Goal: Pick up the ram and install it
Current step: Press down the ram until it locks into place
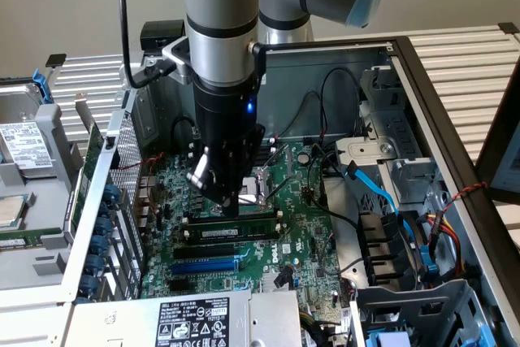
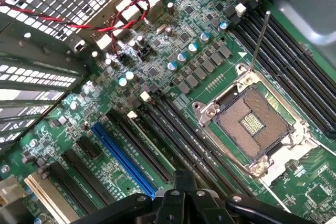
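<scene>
The ram (image 1: 244, 233) is a long dark stick with a white label. It stands on edge in the black memory slots (image 1: 231, 243) on the green motherboard (image 1: 301, 225) inside the open computer case. My gripper (image 1: 231, 207) points straight down with its fingers shut, its tip at the top edge of the ram, about midway along the stick. Whether it touches the stick I cannot tell. In the wrist view my gripper (image 2: 181, 182) is shut with nothing between its fingers, hanging over the long black slots (image 2: 173, 129).
A blue slot (image 1: 207, 266) (image 2: 123, 158) runs beside the black slots. The open processor socket (image 2: 252, 121) with its metal lever lies close by. Blue cables (image 1: 374, 193) and drive bays fill the exterior view's right. A labelled power supply (image 1: 191, 321) sits in front. Red wires (image 2: 105, 24) hang near the rear grille.
</scene>
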`<state>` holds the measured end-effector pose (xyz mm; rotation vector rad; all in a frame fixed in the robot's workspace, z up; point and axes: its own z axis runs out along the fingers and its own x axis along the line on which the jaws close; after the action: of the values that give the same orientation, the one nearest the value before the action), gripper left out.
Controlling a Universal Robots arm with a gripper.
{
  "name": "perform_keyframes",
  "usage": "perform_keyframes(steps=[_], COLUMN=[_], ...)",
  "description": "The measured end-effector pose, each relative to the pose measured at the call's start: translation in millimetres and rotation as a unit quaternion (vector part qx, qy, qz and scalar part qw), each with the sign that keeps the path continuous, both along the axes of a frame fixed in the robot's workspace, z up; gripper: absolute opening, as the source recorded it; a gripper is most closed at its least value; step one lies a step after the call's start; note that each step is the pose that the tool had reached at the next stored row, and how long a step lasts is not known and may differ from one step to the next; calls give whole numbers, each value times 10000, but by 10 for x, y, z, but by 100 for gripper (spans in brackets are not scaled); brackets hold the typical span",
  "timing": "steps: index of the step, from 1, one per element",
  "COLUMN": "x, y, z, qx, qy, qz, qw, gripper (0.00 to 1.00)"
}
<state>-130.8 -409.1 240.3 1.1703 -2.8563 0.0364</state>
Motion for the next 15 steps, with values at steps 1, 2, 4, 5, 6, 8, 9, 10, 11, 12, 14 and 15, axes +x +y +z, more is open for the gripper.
perform_keyframes(steps=[1,2,4,5,6,8,9,10,11,12,14,15], x=[0,0,0,0,0,0,0,0,0,0,0,0], y=[0,0,0,0,0,0,0,0,0,0,0,0], z=[0,0,-1,0,0,0,0,-1,-1,-1,-1,-1], qx=[-1,0,0,0,0,-3,-8,-19,-34,-55,-93,-111], qy=[0,0,0,0,0,-3,-9,-18,-33,-54,-94,-113], qz=[-78,-148,-299,-369,-436,-551,-600,-638,-672,-705,-765,-795], qw=[10000,9999,9996,9993,9990,9985,9982,9980,9977,9975,9970,9967], gripper=[11,11,11,11,11,11,11,11,11,11,11,11])
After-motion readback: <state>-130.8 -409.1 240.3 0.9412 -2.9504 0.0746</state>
